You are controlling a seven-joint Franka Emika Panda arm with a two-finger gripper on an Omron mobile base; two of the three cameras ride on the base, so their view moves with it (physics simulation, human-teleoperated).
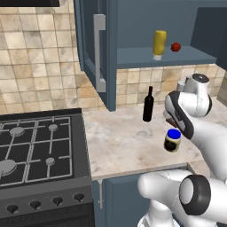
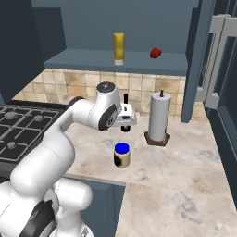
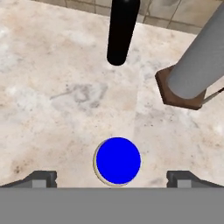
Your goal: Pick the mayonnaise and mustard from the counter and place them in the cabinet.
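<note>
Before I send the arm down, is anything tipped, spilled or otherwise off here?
Nothing spilled or knocked over. The mustard stands cap-down on the cabinet shelf, a red ball near it. The mayonnaise, wine bottle and paper towel roll stand upright on the counter. The open tool hovers over the mayonnaise.

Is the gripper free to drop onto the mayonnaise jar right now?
Probably yes. The open gripper hangs above the mayonnaise, its fingertips spread wide on either side of the blue lid. The wine bottle and paper towel holder stand apart, farther back.
</note>
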